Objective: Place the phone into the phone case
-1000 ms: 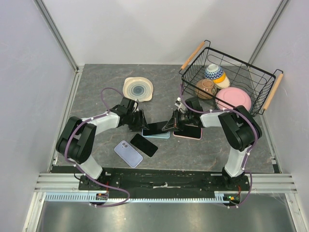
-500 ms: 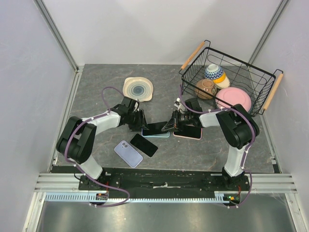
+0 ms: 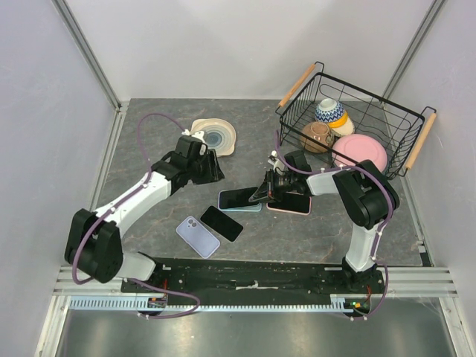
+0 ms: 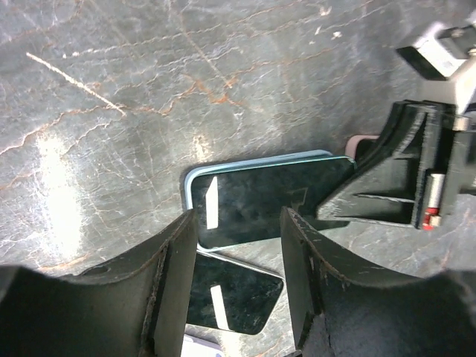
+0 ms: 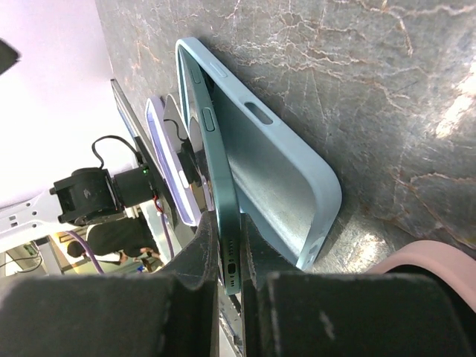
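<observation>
The phone (image 3: 242, 198), teal-edged with a dark screen, lies partly in the light blue phone case (image 5: 279, 175) at the table's middle. In the right wrist view its near end is raised above the case floor, and my right gripper (image 5: 230, 260) is shut on that end. From above, the right gripper (image 3: 269, 192) sits at the phone's right end. My left gripper (image 3: 212, 169) hovers open up and to the left of the phone, holding nothing. In the left wrist view the phone (image 4: 268, 204) shows beyond the open left gripper (image 4: 238, 286).
A second black phone (image 3: 222, 223) and a purple phone case (image 3: 197, 236) lie near the front. A pink case (image 3: 291, 205) lies under the right gripper. A cream plate (image 3: 216, 137) sits at the back left. A wire basket (image 3: 405, 123) of bowls stands at the back right.
My left gripper has left the phone's left end and risen up and to the left. The right gripper and the phone have stayed put.
</observation>
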`<state>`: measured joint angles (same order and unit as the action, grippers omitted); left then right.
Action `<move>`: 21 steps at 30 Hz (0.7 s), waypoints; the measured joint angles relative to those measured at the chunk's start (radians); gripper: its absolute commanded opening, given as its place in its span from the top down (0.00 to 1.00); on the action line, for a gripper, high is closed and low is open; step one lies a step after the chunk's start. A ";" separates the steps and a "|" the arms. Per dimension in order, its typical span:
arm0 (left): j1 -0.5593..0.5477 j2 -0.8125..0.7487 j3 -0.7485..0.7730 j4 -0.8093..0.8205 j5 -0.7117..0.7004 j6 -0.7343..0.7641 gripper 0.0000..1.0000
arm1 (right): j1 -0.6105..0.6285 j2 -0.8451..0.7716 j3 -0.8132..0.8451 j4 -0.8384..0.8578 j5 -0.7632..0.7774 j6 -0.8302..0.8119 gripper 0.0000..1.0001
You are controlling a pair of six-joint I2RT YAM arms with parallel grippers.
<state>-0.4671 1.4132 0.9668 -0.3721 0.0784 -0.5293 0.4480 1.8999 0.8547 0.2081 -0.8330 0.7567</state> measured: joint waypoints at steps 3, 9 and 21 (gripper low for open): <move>-0.005 -0.043 0.001 0.007 0.000 0.006 0.45 | 0.000 0.002 0.004 -0.007 0.000 -0.005 1.00; -0.046 -0.020 0.002 0.016 0.011 0.006 0.50 | 0.000 0.005 0.012 -0.023 0.000 -0.017 1.00; -0.143 0.186 0.034 0.068 0.084 -0.005 0.59 | 0.004 0.008 0.048 -0.100 0.013 -0.062 0.95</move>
<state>-0.6098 1.5993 1.0012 -0.3042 0.1619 -0.5346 0.4519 1.9079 0.9028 0.1085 -0.8204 0.6945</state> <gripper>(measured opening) 0.418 0.120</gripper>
